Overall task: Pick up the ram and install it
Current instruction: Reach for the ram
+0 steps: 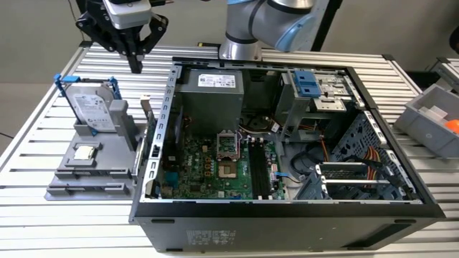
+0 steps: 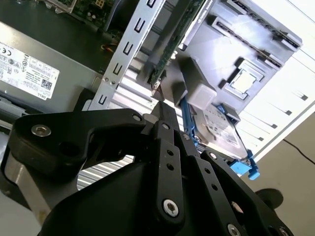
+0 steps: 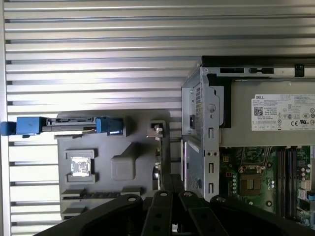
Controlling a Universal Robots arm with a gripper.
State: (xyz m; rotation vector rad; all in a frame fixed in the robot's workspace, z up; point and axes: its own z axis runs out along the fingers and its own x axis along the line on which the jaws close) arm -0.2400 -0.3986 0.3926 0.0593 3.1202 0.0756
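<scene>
The ram (image 1: 149, 119) stands on edge in the grey holder (image 1: 100, 166), in the long slots at its near end in the exterior view. It shows as a dark strip (image 2: 173, 45) in the second wrist view and as a thin edge-on strip (image 3: 159, 152) in the first wrist view. My gripper (image 1: 135, 66) hangs above the table behind the holder, higher than the ram and toward the exterior view's right of it. Its black fingers are shut with nothing between them, as both wrist views show: gripper (image 2: 163, 112), gripper (image 3: 172, 179).
The holder also carries a hard drive (image 1: 94, 110) in a blue caddy and a small processor chip (image 1: 85, 152). The open computer case (image 1: 152, 161) holds a green motherboard (image 1: 208, 172) with long black slots (image 1: 261, 172). A grey bin (image 1: 429, 121) sits at the exterior view's right.
</scene>
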